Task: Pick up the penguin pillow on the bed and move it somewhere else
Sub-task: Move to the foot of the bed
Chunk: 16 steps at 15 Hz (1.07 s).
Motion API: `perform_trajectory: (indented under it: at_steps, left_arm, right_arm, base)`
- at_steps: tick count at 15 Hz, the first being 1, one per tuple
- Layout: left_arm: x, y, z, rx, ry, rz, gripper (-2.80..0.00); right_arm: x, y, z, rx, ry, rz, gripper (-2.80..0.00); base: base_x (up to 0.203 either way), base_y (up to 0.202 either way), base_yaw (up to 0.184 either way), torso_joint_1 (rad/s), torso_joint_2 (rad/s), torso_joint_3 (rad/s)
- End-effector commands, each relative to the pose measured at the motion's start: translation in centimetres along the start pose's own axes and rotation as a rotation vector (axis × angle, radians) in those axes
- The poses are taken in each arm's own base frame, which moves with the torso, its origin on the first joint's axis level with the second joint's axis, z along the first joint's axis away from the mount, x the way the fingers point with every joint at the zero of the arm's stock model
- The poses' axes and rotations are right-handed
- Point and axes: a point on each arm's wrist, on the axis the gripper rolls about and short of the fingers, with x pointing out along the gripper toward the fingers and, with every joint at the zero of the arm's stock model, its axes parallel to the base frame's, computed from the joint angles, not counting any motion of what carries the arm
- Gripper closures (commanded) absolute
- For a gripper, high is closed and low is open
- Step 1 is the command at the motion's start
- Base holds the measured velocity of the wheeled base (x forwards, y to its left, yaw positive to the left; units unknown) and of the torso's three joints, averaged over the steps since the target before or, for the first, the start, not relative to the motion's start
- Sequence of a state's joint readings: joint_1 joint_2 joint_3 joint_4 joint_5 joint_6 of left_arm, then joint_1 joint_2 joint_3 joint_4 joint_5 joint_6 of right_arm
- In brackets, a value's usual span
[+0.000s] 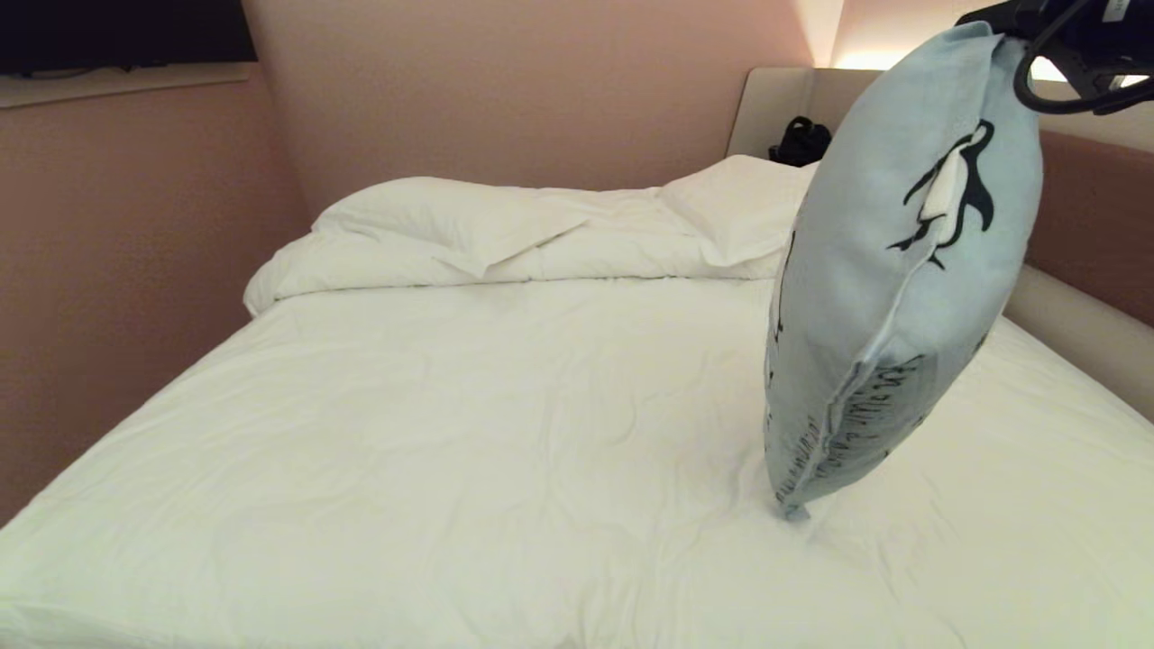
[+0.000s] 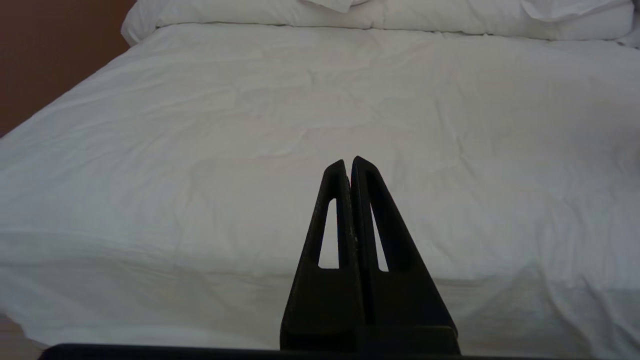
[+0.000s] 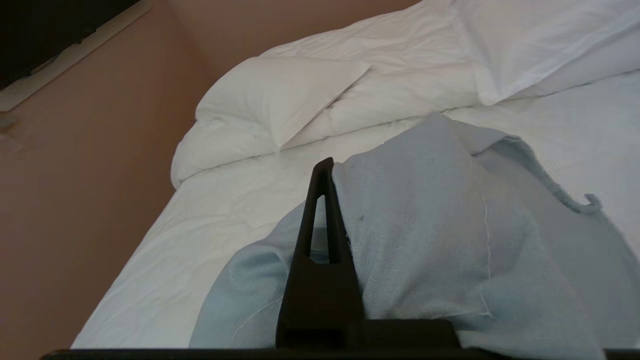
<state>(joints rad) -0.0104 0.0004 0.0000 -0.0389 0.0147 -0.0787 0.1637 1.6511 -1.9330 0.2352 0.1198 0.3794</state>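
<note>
The right hand (image 3: 334,172) pinches a top corner of the penguin pillow (image 1: 902,270), which hangs limp below it over the bed (image 1: 451,406): soft, light, floppy, best gripped by bunched cloth.

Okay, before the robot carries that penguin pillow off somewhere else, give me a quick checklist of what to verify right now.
1. Right gripper clamped on the penguin pillow: ok, fabric pinched at its top corner.
2. Pillow fully clear of the bed: cannot tell, its lowest corner hangs at the sheet.
3. Grip secure for travel: cannot tell, only an edge of cloth is held.
4. Left gripper out of the way: ok, shut, empty, near the bed's foot.
5. White pillows undisturbed: ok, apart at the far end.
</note>
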Motion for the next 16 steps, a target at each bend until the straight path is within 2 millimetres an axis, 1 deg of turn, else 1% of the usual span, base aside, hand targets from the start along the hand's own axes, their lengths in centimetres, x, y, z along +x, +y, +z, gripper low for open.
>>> perform_trajectory:
  at_steps: [1, 6, 10, 16]
  left_arm:
    - [0.0, 0.0, 0.0, -0.001, -0.001, 0.0, 0.0]
    - [0.0, 0.0, 0.0, -0.001, -0.001, 0.0, 0.0]
    - [0.0, 0.0, 0.0, 0.0, -0.001, 0.0, 0.0]
    - [0.0, 0.0, 0.0, 0.0, -0.001, 0.0, 0.0]
  right_arm:
    - [0.3, 0.1, -0.3, 0.004, 0.011, 0.006, 0.0]
    - [0.9, 0.9, -0.5, 0.004, -0.006, 0.043, 0.0]
    - [1.7, 1.3, -0.8, 0.001, -0.044, 0.026, 0.0]
    - [2.0, 1.4, -0.9, 0.001, -0.045, 0.031, 0.0]
  base:
    - [0.0, 0.193, 0.001, 0.002, 0.0, 0.007]
    - [0.0, 0.194, 0.0, 0.004, 0.0, 0.002]
    - [0.0, 0.198, -0.001, 0.003, 0.0, 0.002]
    - [0.0, 0.196, 0.0, 0.003, 0.0, 0.002]
